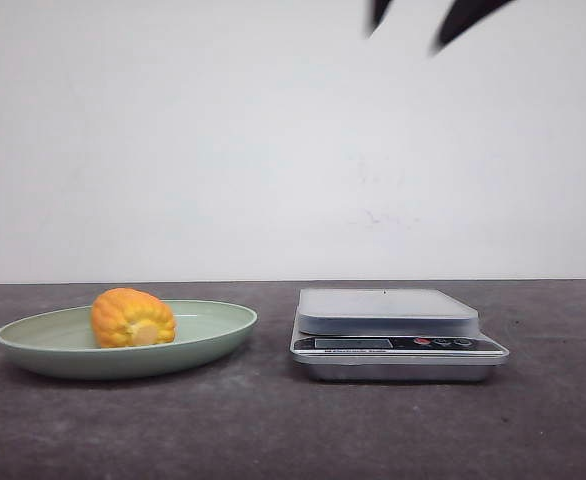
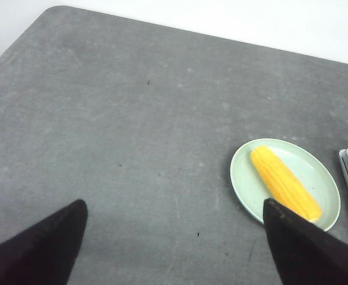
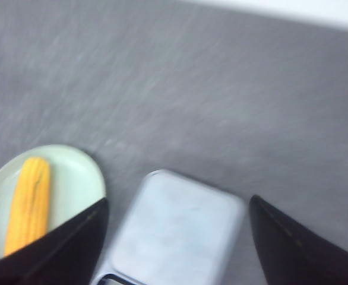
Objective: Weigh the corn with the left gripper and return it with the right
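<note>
Right gripper [image 1: 413, 25] at top right of front frame, high above scale [image 1: 388, 312], only two black fingertips in view, jaws apart, nothing held. Right wrist view motion-blurred, fingers spread wide over scale platform. Left gripper [image 2: 174, 249] out of front frame; in left wrist view jaws wide apart above bare grey tabletop [image 2: 132, 119], empty. Corn [image 1: 133, 318] lying on green plate [image 1: 218, 330], lower left of front frame, just left of scale. Scale panel text too small to read; red buttons at right.
</note>
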### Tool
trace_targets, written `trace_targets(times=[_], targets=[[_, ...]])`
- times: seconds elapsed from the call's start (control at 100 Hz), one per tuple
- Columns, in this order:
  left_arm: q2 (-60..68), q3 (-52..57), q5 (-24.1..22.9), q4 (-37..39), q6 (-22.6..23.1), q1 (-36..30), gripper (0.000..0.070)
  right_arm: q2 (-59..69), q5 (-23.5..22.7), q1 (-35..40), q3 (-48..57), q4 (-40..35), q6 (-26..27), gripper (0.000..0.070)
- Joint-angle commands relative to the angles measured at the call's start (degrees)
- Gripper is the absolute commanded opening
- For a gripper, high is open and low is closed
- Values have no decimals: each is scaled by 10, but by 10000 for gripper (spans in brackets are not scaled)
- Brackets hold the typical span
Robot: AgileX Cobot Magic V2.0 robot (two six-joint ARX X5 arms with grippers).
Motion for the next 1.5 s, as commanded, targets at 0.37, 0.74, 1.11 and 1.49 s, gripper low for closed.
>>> trace_targets(times=[0.37, 0.74, 1.11, 1.49], targets=[[0, -2, -2, 33, 21, -3, 554, -356, 45, -93, -20, -162, -11, 476], [0, -73, 17, 85, 29, -3, 550, -579, 38, -93, -221, -184, 40, 473], [0, -106, 24, 163, 62, -3, 10, -614, 47, -93, -285, -148, 33, 6], [0, -106, 27, 161, 60, -3, 17, -614, 44, -93, -285, -151, 37, 6]])
